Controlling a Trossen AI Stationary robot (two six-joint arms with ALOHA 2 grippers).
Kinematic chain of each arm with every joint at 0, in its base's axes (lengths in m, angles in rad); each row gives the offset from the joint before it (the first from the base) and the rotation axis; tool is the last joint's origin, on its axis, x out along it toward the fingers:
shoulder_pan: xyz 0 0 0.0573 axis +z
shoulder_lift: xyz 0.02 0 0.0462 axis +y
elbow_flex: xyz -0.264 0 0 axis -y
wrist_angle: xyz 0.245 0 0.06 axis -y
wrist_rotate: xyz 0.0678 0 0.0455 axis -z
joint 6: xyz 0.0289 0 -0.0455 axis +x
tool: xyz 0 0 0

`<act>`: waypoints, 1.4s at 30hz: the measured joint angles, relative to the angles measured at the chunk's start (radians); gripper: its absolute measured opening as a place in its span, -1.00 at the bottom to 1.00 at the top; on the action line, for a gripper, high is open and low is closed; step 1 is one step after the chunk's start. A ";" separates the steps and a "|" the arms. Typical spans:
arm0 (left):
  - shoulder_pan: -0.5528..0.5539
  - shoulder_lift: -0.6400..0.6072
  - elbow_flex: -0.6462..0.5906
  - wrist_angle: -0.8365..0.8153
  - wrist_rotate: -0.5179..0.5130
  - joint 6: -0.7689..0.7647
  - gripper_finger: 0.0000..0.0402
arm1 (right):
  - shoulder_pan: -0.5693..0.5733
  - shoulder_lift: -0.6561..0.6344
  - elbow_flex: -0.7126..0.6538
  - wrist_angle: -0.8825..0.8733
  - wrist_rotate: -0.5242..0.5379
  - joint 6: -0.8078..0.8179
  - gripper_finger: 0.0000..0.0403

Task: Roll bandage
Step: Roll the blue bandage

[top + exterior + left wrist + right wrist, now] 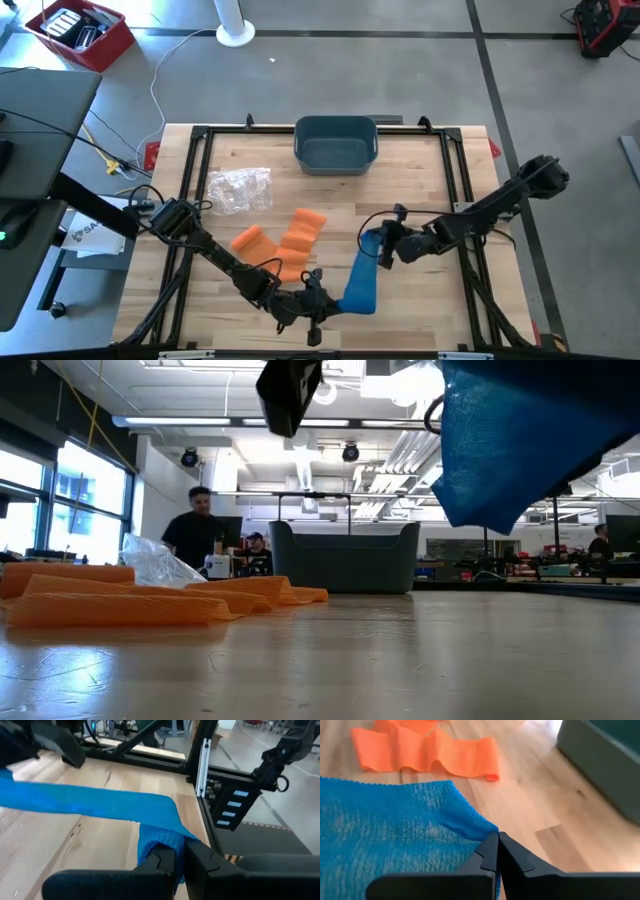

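A blue bandage (361, 278) stretches as a strip between my two grippers, lifted off the wooden table near its front edge; it fills the upper right of the low view (530, 440). My left gripper (322, 300) is shut on its near end. My right gripper (383, 250) is shut on its far end. An orange bandage (290, 245) lies unrolled in folds on the table to the left, flat on the wood. My left gripper pinches the blue bandage's bunched near end (157, 842) between its two fingers. The end is clear of the table, and the strip bends sharply just past the fingers and runs off to the side. My right gripper pinches a corner of the bandage's far end (480, 832) between its two fingers. The cloth spreads out wide from the fingers and hangs clear of the table.
A grey-blue bin (336, 143) stands at the table's far middle. A crumpled clear plastic bag (238, 190) lies at the left. A black frame (455, 170) rims the table. People stand in the room beyond the table in the low view (195, 530).
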 joint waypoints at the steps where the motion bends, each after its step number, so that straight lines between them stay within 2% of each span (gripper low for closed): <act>1: 0.000 0.000 0.000 0.012 0.008 0.006 -0.94 | 0.000 0.000 -0.015 0.022 -0.006 0.012 -1.00; 8: 0.013 0.000 0.000 0.031 0.043 -0.006 -0.94 | 0.003 0.000 -0.056 0.152 -0.042 0.030 -1.00; 14: 0.032 0.000 0.000 0.020 0.048 -0.027 -0.94 | 0.009 0.000 -0.052 0.289 -0.074 -0.053 -1.00; 23: 0.038 0.000 0.000 0.024 0.068 -0.058 -0.94 | -0.039 0.010 -0.051 0.252 -0.049 0.049 -1.00; 37: 0.046 0.000 0.000 0.050 0.102 -0.034 -0.94 | -0.038 0.303 -0.051 0.302 -0.051 0.234 -0.99; 42: 0.058 0.000 0.000 0.052 0.121 -0.034 -0.94 | -0.038 0.357 -0.049 0.313 -0.085 0.302 -0.82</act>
